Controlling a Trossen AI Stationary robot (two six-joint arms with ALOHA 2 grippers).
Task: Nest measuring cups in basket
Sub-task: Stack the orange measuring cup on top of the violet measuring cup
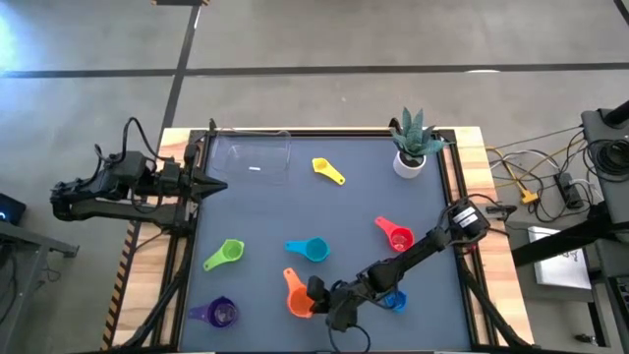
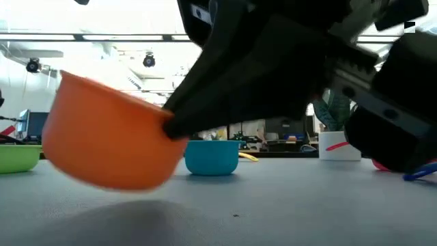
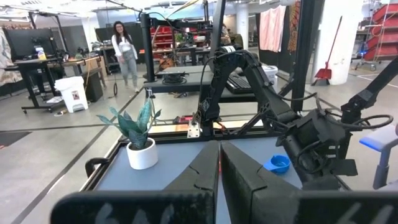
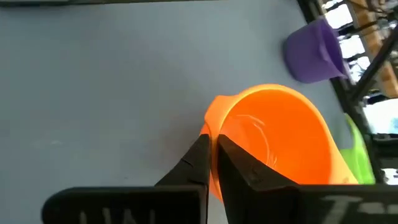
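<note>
My right gripper point(image 1: 316, 293) is near the table's front edge, shut on the orange cup point(image 1: 297, 295), which fills the low view's left point(image 2: 109, 137) and the right wrist view point(image 4: 280, 143). My left gripper point(image 1: 214, 185) is shut and empty at the table's left edge, beside the clear basket point(image 1: 251, 157) at the far left. The yellow cup point(image 1: 327, 170), red cup point(image 1: 396, 236), light blue cup point(image 1: 310, 250), green cup point(image 1: 226, 256) and purple cup point(image 1: 218, 313) lie apart on the mat. The blue cup point(image 1: 395, 301) lies partly under my right arm. My right gripper pinches the orange cup's bowl wall at the rim point(image 4: 214, 134), one finger point(image 4: 242, 165) inside the bowl and one point(image 4: 193, 165) outside. The fingers come from the table's right, slanting down. The cup is tilted and appears lifted just off the mat, with a shadow under it.
A white pot with a spiky green plant point(image 1: 413, 147) stands at the far right corner. A raised frame runs around the dark mat point(image 1: 295, 211). A person point(image 3: 124, 53) stands far off in the room behind.
</note>
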